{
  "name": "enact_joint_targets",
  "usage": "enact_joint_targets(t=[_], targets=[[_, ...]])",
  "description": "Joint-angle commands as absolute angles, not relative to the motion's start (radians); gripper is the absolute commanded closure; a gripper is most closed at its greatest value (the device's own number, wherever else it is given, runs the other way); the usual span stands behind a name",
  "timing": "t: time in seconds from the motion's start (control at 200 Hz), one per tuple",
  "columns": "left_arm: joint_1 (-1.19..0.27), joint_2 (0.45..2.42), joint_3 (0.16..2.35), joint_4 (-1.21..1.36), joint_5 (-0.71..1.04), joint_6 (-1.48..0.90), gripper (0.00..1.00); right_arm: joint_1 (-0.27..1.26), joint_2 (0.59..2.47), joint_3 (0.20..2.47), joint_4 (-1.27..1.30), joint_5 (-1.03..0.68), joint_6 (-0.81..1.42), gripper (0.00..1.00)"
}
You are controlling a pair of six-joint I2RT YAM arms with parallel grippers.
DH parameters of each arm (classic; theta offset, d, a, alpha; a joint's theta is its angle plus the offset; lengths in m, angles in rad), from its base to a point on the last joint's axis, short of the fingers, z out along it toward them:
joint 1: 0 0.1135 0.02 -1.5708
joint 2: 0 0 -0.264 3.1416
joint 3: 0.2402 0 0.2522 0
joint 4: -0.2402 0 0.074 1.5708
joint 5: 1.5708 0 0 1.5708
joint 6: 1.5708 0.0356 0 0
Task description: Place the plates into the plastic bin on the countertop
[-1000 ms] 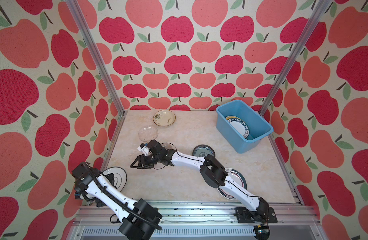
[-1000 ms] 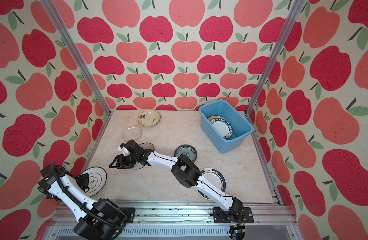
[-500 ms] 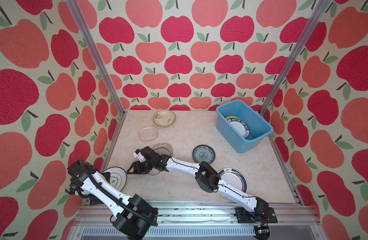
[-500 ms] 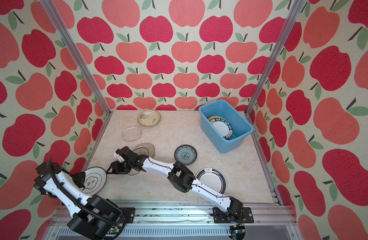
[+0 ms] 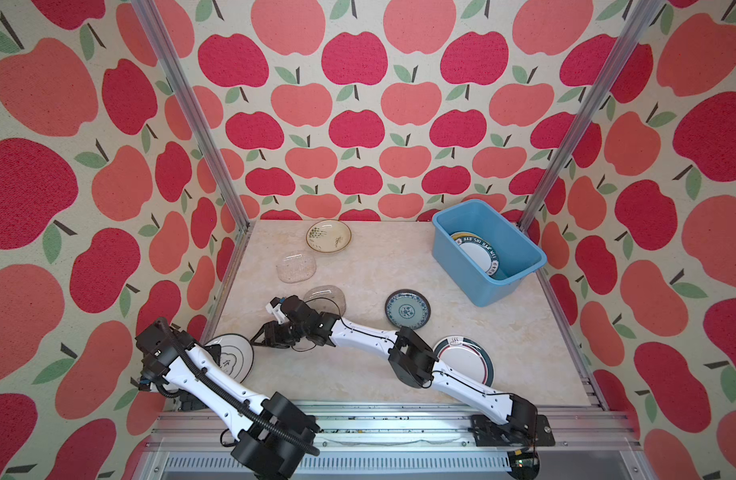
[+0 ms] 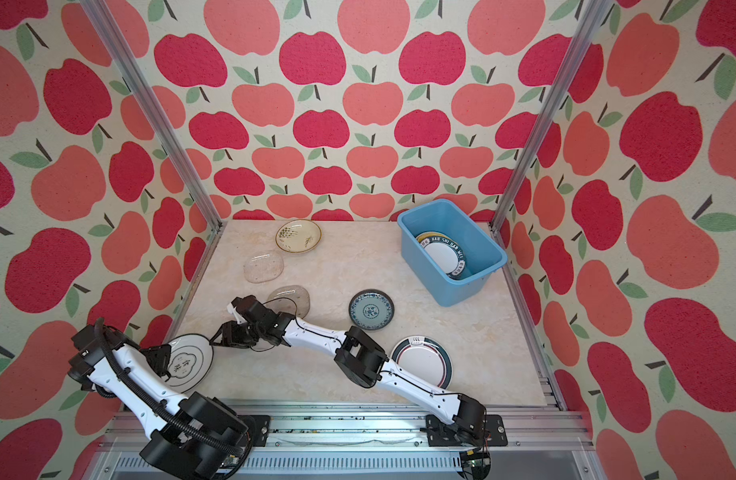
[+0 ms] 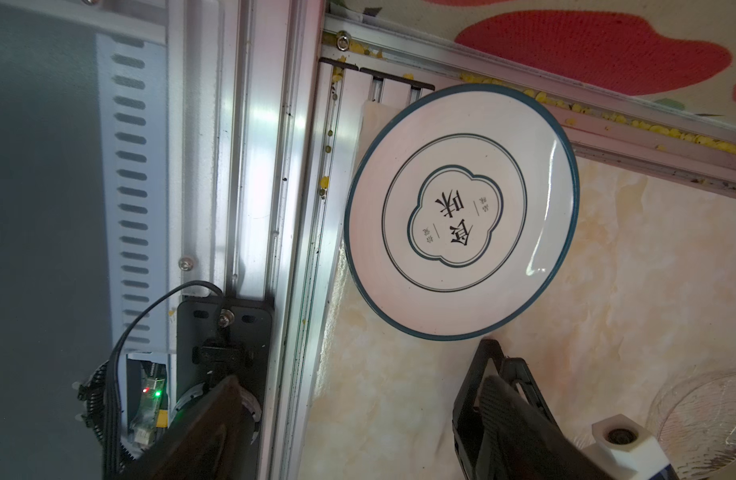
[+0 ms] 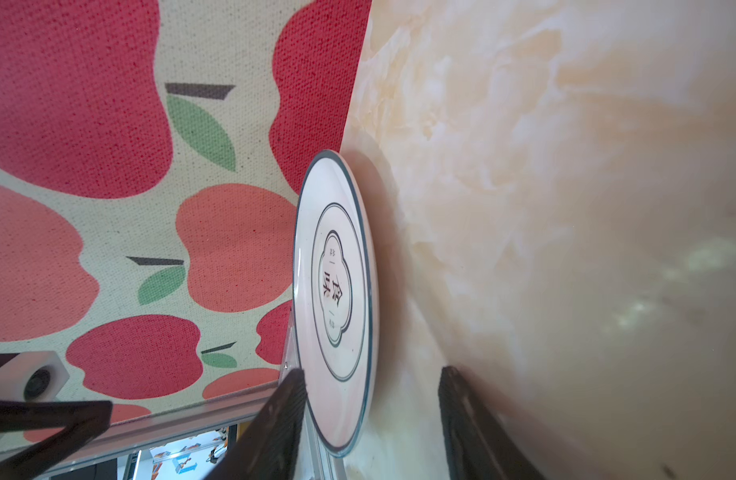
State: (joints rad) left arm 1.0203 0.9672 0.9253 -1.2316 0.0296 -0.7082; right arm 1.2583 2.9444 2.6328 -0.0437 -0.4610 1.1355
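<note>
Folded at the front-left corner, the left gripper hangs, jaws wide, beside the round white dark-rimmed plate. The right arm stretches low across the beige marble-look countertop, its right gripper parted (gripping nothing) at that plate's rim. Far right, the light blue plastic bin holds other plates.

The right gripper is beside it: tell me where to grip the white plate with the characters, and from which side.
Take the white dark-rimmed plate by its raised rim on the edge facing the right gripper, coming in low from the countertop's middle. It lies flat, its far edge against the side rail, so this side looks freest.
</note>
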Motion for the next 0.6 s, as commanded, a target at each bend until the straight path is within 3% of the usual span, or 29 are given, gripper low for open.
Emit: enact_joint_targets(t=[0.0,0.595], targets=[[1.030,0.957,0.936,-1.261,0.011,-0.717,0.07,1.291,3.000,2.629,-0.065,-0.417,1.107,0.45],[1.030,0.941,0.888,-1.232,0.067,-0.752,0.07,1.312,3.014,2.576,0.035,-0.343,1.130,0.61]])
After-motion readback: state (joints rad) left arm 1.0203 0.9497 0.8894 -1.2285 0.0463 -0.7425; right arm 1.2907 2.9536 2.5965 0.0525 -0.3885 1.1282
